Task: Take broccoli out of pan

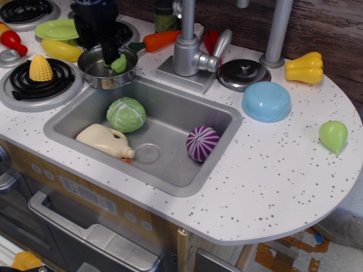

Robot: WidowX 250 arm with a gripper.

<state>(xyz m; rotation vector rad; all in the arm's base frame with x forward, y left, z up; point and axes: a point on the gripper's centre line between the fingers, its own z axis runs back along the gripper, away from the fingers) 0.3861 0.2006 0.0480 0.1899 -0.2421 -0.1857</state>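
Observation:
The pan (92, 77), a small shiny steel pot, stands on the counter at the sink's back left corner. The light-green broccoli (120, 62) lies inside it, against the right wall. My black gripper (113, 58) reaches down into the pan from behind. One dark finger (107, 54) stands against the broccoli's left side; the other finger is to the left, by the pan's back rim. The jaws look apart to the left of the broccoli, which still rests in the pan.
The sink (176, 107) holds a green cabbage (126, 114), a purple cabbage (202, 143) and a cream jug (105, 140). A faucet (187, 51), a carrot (161, 39), a steel lid (244, 73) and a blue bowl (266, 101) stand right of the pan. Corn (40, 68) sits on the left burner.

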